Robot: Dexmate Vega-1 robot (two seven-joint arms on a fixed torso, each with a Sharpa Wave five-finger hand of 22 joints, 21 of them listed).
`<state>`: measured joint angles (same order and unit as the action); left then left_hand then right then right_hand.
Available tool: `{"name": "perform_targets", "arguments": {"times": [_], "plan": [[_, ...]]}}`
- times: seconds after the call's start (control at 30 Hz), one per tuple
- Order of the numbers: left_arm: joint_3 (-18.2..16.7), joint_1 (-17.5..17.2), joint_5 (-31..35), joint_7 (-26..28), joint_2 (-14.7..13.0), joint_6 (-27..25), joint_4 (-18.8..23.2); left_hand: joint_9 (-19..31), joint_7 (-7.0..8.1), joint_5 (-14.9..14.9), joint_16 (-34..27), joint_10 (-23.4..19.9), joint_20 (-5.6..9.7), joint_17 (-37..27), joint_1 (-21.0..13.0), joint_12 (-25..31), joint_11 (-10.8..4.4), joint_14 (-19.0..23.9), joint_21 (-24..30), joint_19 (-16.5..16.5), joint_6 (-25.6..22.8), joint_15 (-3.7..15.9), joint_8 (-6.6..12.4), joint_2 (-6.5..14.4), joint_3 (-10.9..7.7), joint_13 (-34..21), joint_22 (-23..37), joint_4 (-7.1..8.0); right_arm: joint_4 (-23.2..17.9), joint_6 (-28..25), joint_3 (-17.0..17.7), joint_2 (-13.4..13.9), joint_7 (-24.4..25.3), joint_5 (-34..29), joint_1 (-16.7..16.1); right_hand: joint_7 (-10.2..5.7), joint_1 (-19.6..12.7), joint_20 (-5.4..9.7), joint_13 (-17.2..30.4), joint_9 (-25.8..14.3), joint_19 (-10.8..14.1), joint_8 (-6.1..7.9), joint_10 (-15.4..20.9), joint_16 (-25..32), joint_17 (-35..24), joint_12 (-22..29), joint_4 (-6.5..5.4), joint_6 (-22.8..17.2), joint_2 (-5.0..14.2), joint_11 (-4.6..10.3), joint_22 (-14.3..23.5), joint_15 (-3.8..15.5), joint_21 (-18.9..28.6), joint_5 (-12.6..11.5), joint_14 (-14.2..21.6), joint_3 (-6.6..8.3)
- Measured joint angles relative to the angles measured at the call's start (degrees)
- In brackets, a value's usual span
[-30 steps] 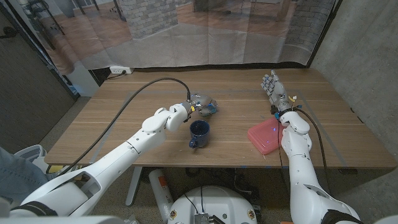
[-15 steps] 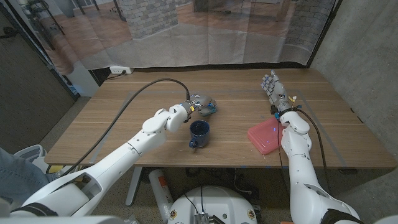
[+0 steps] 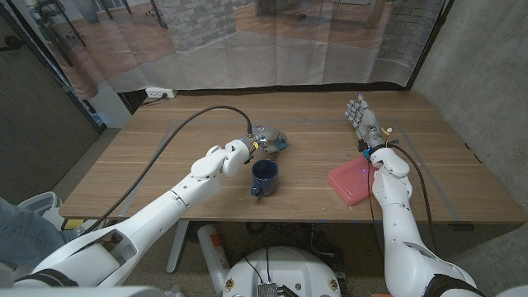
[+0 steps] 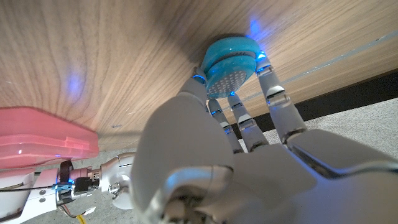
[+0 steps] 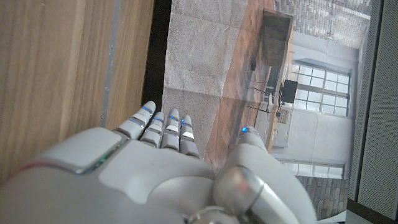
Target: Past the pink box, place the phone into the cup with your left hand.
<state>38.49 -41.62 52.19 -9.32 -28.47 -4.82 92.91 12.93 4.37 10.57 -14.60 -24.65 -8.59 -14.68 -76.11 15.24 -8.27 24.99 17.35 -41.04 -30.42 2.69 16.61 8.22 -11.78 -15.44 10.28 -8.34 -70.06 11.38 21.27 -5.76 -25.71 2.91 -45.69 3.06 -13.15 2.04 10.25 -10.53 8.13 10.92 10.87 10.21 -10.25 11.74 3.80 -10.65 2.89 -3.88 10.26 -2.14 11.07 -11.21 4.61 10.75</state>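
— Left hand (image 3: pixel 262 137) first: what has it got?

— Its fingers (image 4: pixel 237 118) are wrapped on the small turquoise phone with a perforated round face (image 4: pixel 229 64), held low over the wooden tabletop (image 3: pixel 165 165), just beyond the dark blue ceramic cup (image 3: pixel 264 174).

— Which way to the cup?

— Straight back toward the robot, close below the hand in the head view. I cannot tell the phone's long axis; only one rounded end shows.

— The pink box?

— The flat pink plastic box (image 3: pixel 352 181) lies well off to the right, beside the right arm.

— And the right hand (image 3: pixel 360 112)?

— Empty, fingers extended, far from the cup. The left hand is clearly nearer.
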Motion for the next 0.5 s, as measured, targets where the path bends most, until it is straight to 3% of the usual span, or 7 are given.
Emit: {"name": "perform_targets", "arguments": {"times": [0.3,0.5], "plan": [[0.07,0.1,-1.08,0.84,0.59,0.02,-0.98,0.61,-2.04,0.18,-0.72,-1.83,2.76,-0.87,-3.11,0.48,1.2,2.28,0.59,-2.77,-2.04,0.06,0.58,0.16,-2.37,-0.64,-0.05,-0.84,0.48,0.33,0.33,0.01,-0.21,-0.03,0.03,-0.21,0.0,0.0,0.0,0.0,0.0,0.0,0.09,0.0,0.0,0.0,0.0,-0.21,0.0,0.09,0.0,-0.11,0.0,0.0,0.52,0.0],[-0.21,0.13,-2.36,1.14,0.89,0.4,-1.58,1.07,-2.73,0.26,-1.15,-2.97,2.66,-0.89,-4.1,0.68,1.73,2.87,0.94,-2.9,-3.18,0.04,1.08,0.0,-3.31,-0.94,-0.02,-0.85,0.7,0.48,0.51,-0.05,-0.28,0.05,0.04,-0.21,0.0,0.0,0.0,0.0,0.0,0.0,0.09,0.0,0.0,0.0,0.0,-0.21,0.0,0.09,0.0,-0.11,0.0,0.0,0.52,0.0]]}}
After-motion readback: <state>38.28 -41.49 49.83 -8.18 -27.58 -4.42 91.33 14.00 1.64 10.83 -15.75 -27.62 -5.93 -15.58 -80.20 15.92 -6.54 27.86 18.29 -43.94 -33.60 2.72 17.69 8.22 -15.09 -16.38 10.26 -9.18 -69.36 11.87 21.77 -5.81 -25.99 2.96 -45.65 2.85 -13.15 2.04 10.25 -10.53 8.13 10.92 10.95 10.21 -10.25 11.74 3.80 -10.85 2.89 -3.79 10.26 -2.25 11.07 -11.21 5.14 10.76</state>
